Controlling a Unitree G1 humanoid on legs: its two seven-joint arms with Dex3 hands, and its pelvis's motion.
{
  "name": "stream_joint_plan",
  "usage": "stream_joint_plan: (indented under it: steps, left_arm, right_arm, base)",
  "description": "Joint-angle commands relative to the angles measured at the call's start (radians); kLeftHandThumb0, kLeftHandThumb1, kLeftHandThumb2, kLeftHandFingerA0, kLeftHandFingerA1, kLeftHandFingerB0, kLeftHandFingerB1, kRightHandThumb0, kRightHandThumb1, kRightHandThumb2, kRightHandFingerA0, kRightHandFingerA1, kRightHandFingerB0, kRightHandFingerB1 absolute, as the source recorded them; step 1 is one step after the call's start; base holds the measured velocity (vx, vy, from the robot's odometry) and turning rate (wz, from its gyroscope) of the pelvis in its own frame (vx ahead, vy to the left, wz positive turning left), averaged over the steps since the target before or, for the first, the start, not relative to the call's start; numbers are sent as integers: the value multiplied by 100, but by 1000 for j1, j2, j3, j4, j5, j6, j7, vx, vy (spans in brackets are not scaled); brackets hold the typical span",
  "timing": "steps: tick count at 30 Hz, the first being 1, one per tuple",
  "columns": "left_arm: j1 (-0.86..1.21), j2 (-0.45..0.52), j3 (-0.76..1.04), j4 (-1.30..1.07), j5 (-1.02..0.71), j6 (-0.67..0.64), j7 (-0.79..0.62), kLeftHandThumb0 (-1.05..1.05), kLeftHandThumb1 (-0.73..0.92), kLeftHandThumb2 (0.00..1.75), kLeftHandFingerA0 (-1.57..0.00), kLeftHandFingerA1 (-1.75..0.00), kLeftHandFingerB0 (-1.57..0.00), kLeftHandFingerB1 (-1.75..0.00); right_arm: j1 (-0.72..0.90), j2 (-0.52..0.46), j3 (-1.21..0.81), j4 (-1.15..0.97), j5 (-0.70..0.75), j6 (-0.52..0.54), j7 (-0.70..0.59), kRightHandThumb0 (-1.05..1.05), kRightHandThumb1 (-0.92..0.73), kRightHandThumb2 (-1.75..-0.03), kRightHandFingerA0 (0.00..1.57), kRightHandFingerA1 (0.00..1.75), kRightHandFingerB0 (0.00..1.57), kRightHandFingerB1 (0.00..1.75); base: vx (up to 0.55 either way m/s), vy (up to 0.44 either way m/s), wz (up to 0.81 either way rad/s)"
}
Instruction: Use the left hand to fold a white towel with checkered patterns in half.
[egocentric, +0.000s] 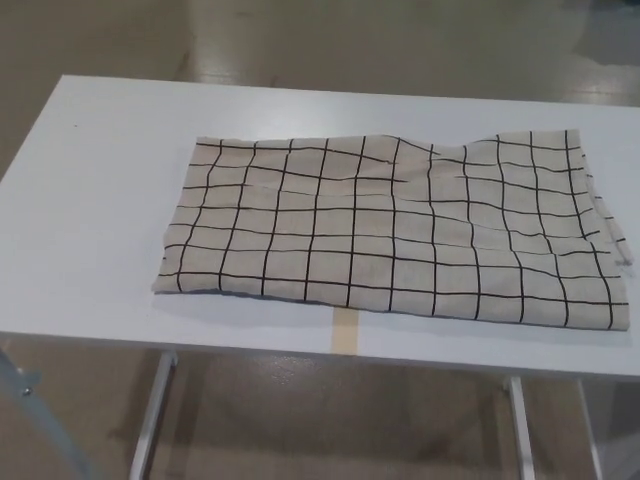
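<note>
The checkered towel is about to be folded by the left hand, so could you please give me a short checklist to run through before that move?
1. Towel lies fully on the table: ok.
2. Towel spread flat: mostly ok; slight ripples near its far right part.
3. Left edge of the towel free to grasp, nothing on it: ok.
4. Table beside the towel bare: ok.
5. Left hand in position: cannot tell; no hand is in view.
6. Tape strip at the near table edge, partly under the towel: ok, no obstacle.
</note>
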Motion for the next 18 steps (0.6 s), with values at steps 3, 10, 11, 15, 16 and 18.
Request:
stream_joint_plan:
  steps: [3, 10, 11, 15, 16, 18]
  left_arm:
    - [29, -17, 27, -78, -24, -174, 30, -40, 28, 69, -2, -34, -2, -33]
    - [115, 6, -3, -240, 2, -369, -31, -68, 40, 79, 0, 0, 0, -18]
    - [122, 8, -4, -274, 6, -393, -29, -69, 41, 80, 0, 0, 0, -20]
    - [161, 16, -11, -469, 73, -482, 18, -79, 49, 81, 0, 0, 0, -19]
    - [158, 20, -9, -513, 92, -493, 29, -79, 49, 81, 0, 0, 0, -17]
    - [153, 25, -8, -558, 109, -503, 39, -79, 49, 81, 0, 0, 0, -17]
  right_arm:
    - [37, 48, -48, -80, 31, -236, -72, -39, -76, -64, 19, 28, 14, 27]
    - [79, 75, -20, -104, 35, -289, -8, -26, -68, -111, 0, 48, 0, 48]
    - [78, 73, -16, -100, 31, -292, -5, -26, -67, -111, 0, 48, 0, 49]
    - [73, 57, -7, -80, 19, -301, 1, -26, -67, -111, 0, 49, 0, 49]
    - [63, 54, -6, -78, 18, -298, 0, -26, -67, -111, 0, 49, 0, 49]
    - [51, 52, -4, -76, 17, -293, -3, -26, -67, -111, 0, 49, 0, 49]
  base:
    - [0, 0, 0]
    - [0, 0, 0]
    - [0, 0, 0]
    - [0, 0, 0]
    - [0, 0, 0]
    - [0, 0, 0]
